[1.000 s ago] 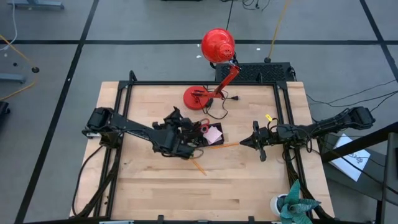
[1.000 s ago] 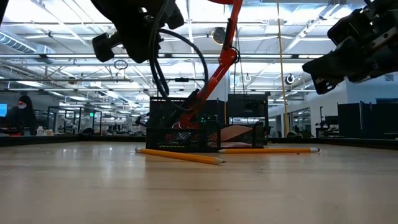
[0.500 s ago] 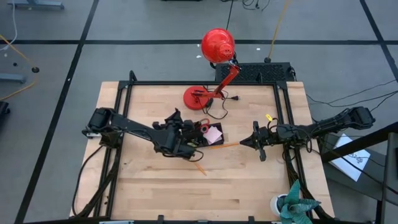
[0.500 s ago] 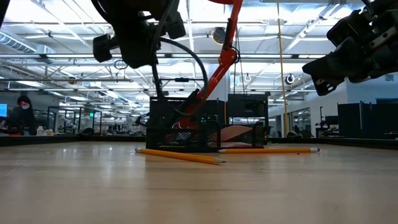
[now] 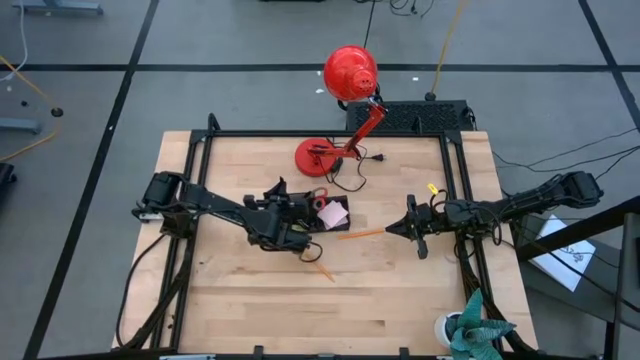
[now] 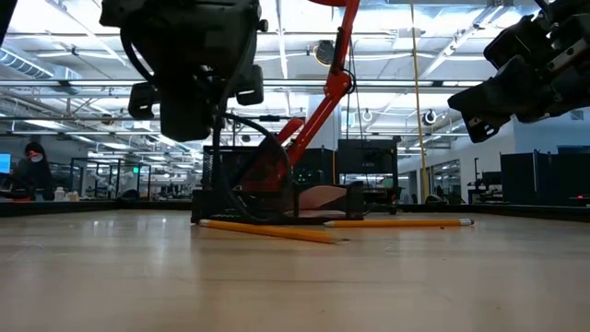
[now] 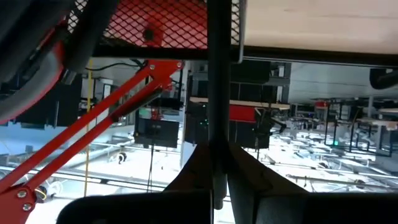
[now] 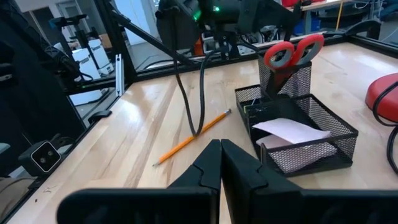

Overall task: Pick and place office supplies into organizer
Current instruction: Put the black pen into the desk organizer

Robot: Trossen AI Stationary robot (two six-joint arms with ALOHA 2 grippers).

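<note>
The black mesh organizer (image 5: 338, 225) stands mid-table, with red-handled scissors (image 8: 292, 50) upright in its tall compartment and a pink sticky-note pad (image 5: 336, 211) in its low tray. My left gripper (image 7: 217, 152) is just left of it, shut on a thin black bar that looks like a pen (image 7: 217, 93). Two orange pencils (image 5: 360, 234) (image 5: 320, 268) lie flat on the wood. My right gripper (image 8: 219, 146) waits shut and empty at the table's right. My left gripper pinches the black pen (image 7: 217, 134) between its two fingertips, with the fingers lying in line with it. The pen runs straight from the fingertips toward the organizer's mesh wall (image 7: 161, 31). Its far end leaves the picture, so I cannot tell where it rests.
A red desk lamp (image 5: 350, 72) with its round base (image 5: 318, 157) and a black cord stands behind the organizer. A tiny yellow piece (image 5: 432, 188) lies at the right rail. A cable loop (image 8: 198, 99) hangs below my left wrist. Bare wood fills the near half.
My left gripper has sunk toward the organizer and rolled about its own line, staying shut. The organizer has slid a little toward the table's left edge and turned slightly, still resting on the table.
</note>
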